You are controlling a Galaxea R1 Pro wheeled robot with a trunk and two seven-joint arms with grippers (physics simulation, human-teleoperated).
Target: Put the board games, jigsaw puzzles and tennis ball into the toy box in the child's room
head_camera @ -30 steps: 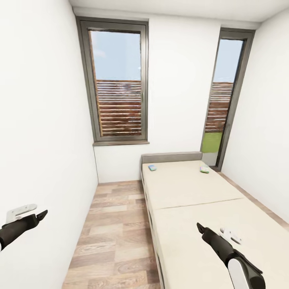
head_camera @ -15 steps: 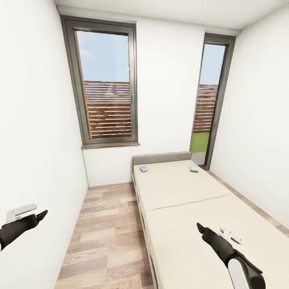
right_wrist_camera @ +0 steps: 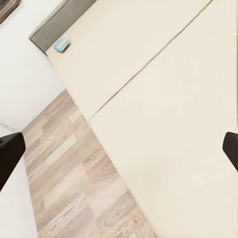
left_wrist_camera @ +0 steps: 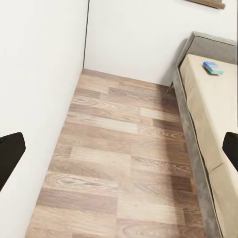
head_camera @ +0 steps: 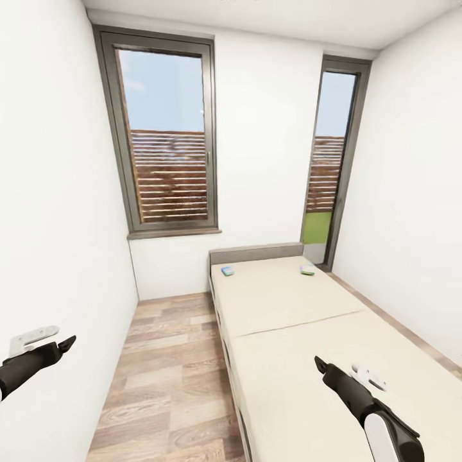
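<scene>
A narrow child's room with one bed (head_camera: 308, 333) along the right side: beige mattress, grey-brown frame, headboard against the far wall. Two board games lie on the mattress at its far end, just in front of the headboard. One is a blue box (head_camera: 228, 271) near the bed's left edge; the other is a greenish-white box (head_camera: 307, 270) toward the right edge, well apart from the first. Each lies flat.

Wood-plank floor (head_camera: 173, 359) runs between the bed and the left wall. Two tall windows (head_camera: 168, 135) are set in the far wall, one above the floor strip and a slimmer one at the far right corner.

The left hand (head_camera: 54, 346) hangs near the left wall, empty, its fingers spread apart. The right hand (head_camera: 337, 372) hovers over the near part of the mattress, empty too, fingers wide apart.
</scene>
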